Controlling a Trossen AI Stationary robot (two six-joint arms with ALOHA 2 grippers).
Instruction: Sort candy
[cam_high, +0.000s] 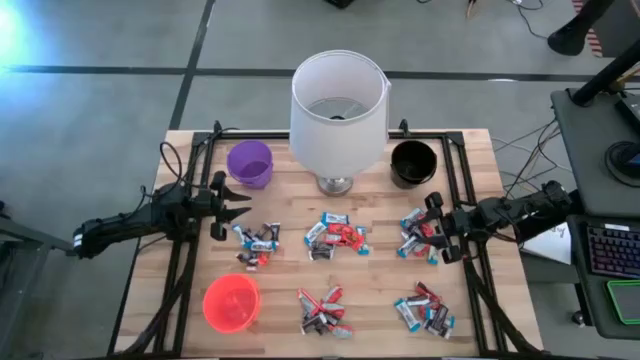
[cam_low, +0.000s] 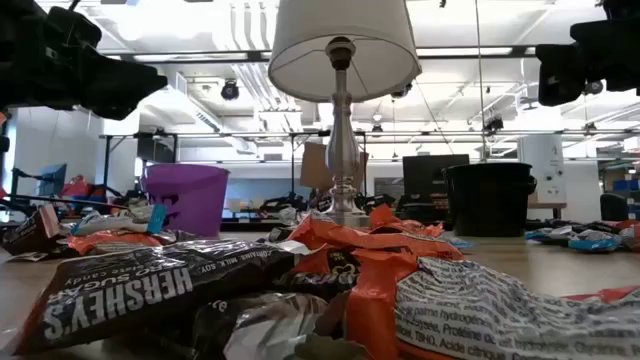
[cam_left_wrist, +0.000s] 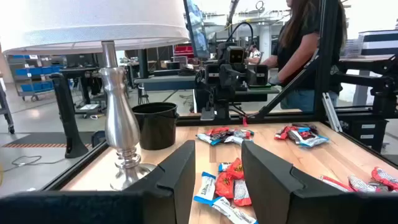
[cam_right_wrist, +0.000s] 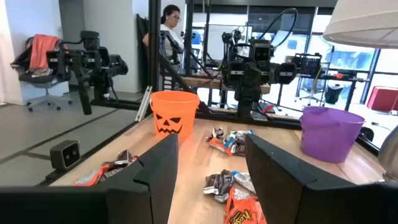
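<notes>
The candy lies in several small piles of red, blue-white and dark wrapped bars on the wooden table (cam_high: 380, 275). One pile (cam_high: 258, 243) lies just right of my left gripper (cam_high: 235, 208). Another pile (cam_high: 416, 236) lies under and just left of my right gripper (cam_high: 434, 232). Both grippers are open, hold nothing and hang well above the table in the low view. In the left wrist view the near candy (cam_left_wrist: 227, 183) shows between the fingers of my left gripper (cam_left_wrist: 217, 165). The right wrist view shows candy (cam_right_wrist: 231, 186) ahead of my right gripper (cam_right_wrist: 211, 158).
A lamp (cam_high: 338, 110) with a white shade stands at the far middle. Left of it is a purple cup (cam_high: 250, 163), right of it a black cup (cam_high: 412, 163). An orange cup (cam_high: 232, 303) stands near left. A person (cam_left_wrist: 305, 50) stands beyond the table's right side.
</notes>
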